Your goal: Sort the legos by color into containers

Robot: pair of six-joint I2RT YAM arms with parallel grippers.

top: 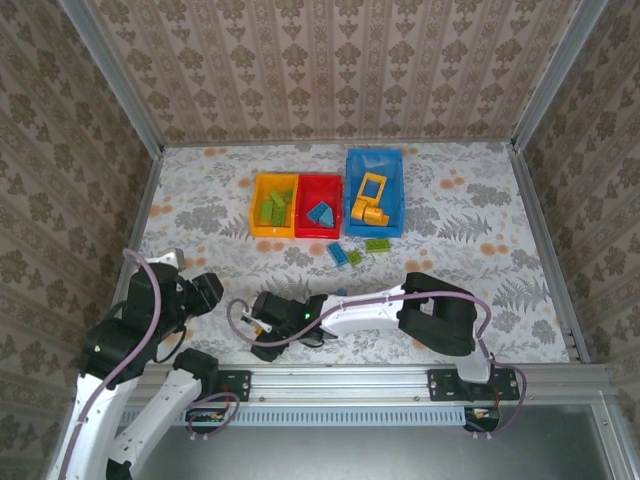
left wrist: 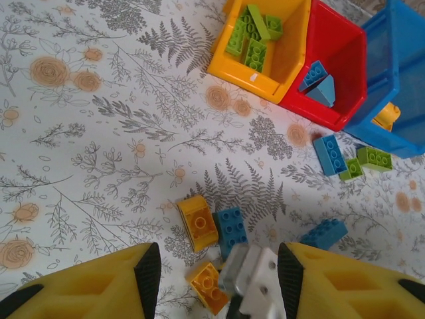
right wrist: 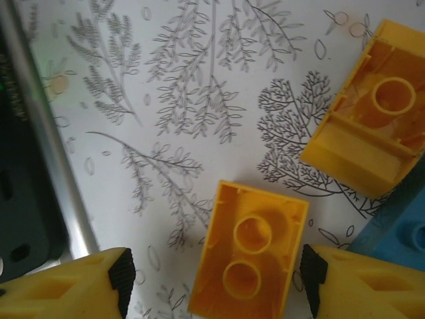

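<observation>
Hovering near the worktop's (top: 200,210) near edge, our right gripper (right wrist: 216,269) stands spread astride an upturned yellow brick (right wrist: 249,249), not yet gripping. Its long axis crosses the closing line, so we judge a straight descent suits. Our left gripper (left wrist: 218,266) hangs spread, empty.

Green bricks (left wrist: 252,40) in yellow bin (left wrist: 242,78), blue bricks (left wrist: 320,85) in red bin (left wrist: 345,53)
</observation>
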